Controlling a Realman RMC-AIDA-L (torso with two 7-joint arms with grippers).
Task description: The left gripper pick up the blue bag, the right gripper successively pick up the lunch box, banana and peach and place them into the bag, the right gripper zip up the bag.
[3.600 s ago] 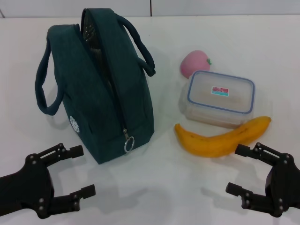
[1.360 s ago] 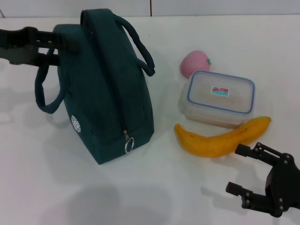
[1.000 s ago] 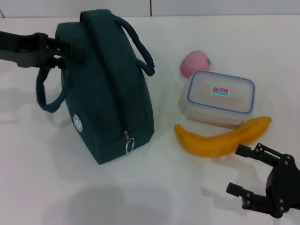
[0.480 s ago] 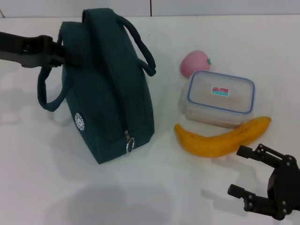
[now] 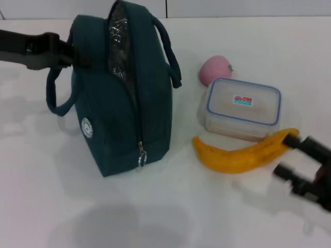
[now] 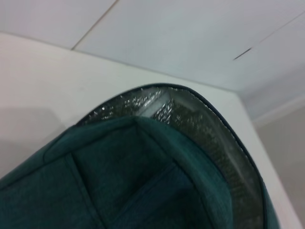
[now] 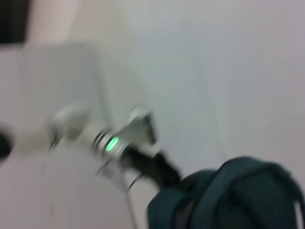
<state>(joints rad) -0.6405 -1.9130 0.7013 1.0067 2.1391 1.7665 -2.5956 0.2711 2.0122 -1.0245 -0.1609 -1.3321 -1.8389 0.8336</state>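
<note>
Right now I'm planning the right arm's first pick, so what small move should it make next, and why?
Probably bring the right gripper up over the lunch box and lower onto it. The left gripper is at the blue bag, whose top gapes to show silver lining, and the lunch box goes in first. It lies on the table with the banana against its near side, so come from above.

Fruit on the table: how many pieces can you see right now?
2. The peach sits behind the lunch box, at its far corner nearer the blue bag. The banana lies in front of the box. More could be hidden inside the bag.
</note>
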